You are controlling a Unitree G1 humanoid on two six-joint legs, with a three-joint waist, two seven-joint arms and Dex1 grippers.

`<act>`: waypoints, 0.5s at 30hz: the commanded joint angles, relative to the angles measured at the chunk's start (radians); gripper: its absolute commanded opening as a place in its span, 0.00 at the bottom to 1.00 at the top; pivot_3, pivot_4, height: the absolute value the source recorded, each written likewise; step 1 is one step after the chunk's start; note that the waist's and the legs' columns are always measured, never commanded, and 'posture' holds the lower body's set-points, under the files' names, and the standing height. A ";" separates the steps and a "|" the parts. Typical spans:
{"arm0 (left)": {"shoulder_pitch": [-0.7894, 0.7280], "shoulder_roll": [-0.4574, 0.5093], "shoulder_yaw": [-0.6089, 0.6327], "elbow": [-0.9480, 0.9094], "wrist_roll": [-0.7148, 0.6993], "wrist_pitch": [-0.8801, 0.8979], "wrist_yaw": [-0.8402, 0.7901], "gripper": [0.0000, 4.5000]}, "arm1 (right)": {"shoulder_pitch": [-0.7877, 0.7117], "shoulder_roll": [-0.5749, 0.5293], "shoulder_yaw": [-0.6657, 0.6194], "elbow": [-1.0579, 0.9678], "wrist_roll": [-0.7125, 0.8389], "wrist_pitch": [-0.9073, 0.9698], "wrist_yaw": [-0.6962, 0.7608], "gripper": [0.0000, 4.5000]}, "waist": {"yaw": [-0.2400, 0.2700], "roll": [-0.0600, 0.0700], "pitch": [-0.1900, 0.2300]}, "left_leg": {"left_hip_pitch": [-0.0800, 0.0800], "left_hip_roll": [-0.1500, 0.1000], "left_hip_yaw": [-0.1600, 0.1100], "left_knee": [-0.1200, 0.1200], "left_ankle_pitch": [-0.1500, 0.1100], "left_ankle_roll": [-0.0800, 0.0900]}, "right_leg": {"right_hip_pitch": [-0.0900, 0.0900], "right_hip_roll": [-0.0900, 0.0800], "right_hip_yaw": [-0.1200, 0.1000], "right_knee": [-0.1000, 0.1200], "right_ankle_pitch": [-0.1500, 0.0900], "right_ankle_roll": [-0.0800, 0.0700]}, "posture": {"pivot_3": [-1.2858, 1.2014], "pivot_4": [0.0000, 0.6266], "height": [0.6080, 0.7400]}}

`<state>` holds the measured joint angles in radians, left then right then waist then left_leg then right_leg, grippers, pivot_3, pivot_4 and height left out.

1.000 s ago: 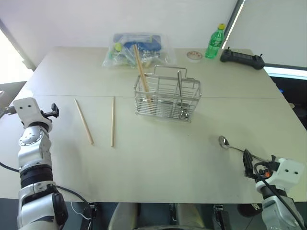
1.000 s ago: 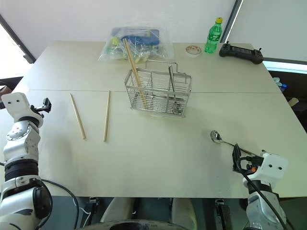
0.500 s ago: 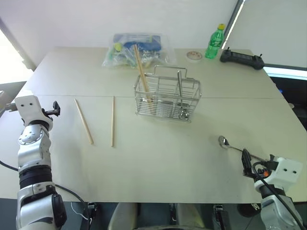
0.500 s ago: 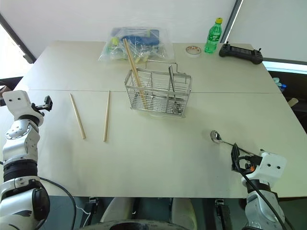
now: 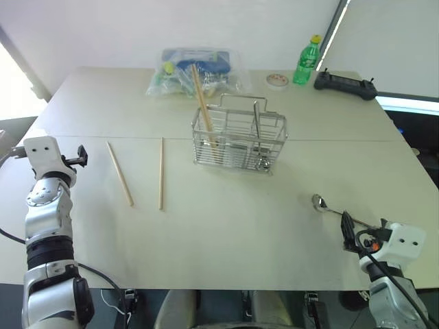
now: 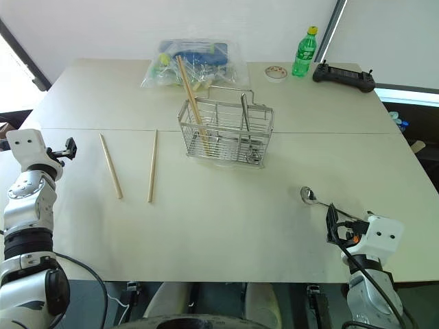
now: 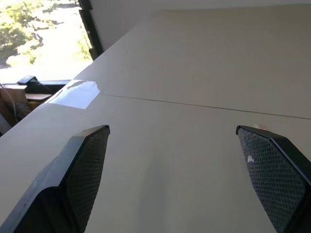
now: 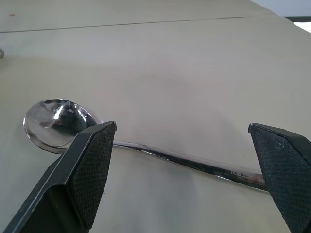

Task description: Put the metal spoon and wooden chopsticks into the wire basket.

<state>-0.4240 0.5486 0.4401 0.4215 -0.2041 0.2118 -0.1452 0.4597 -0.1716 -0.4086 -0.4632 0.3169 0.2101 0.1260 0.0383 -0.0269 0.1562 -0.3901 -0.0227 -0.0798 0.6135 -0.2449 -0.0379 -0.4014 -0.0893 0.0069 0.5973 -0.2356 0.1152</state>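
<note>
**Spoon pickup lined up, two sticks to go**

Quick status from my end. Two of the wooden chopsticks (image 5: 202, 103) are already standing in the wire basket (image 5: 239, 140), leaning out over the rim toward the back. The other two chopsticks (image 5: 120, 173) lie flat on the worktop (image 5: 226, 219), side by side but not touching, well to the left of the basket. There's something shiny low in the basket's right end, but I can't make out what it is from the head view.

The metal spoon (image 8: 63, 119) is on the worktop near the front right, bowl pointing toward the basket. My right gripper (image 8: 187, 174) has its fingers spread wide and empty, straddling the spoon's handle in the wrist view, not closed on it yet. Left gripper (image 7: 192, 170) is wide open too, holding nothing, hovering at the left edge, near the loose sticks.

So I'd call it roughly a third done: spoon plus two sticks left.
</note>
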 commanded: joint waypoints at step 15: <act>-0.076 0.340 -0.231 -0.643 -0.539 0.551 -0.875 0.98 | -0.117 -0.606 -0.154 0.039 0.146 0.188 0.485 1.00 | -0.037 0.006 0.004 | 0.011 0.003 0.005 0.009 0.001 -0.001 | 0.013 0.000 0.004 0.000 -0.001 -0.006 | 0.52 0.24 0.89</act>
<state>-0.4884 0.8709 0.2237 -0.1741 -0.6991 0.7337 -0.9767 0.3480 -0.7474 -0.5561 -0.4276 0.4501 0.4018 0.5362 0.0010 -0.0204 0.1600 -0.3782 -0.0194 -0.0737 0.6226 -0.2439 -0.0391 -0.3879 -0.0896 0.0113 0.5975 -0.2365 0.1091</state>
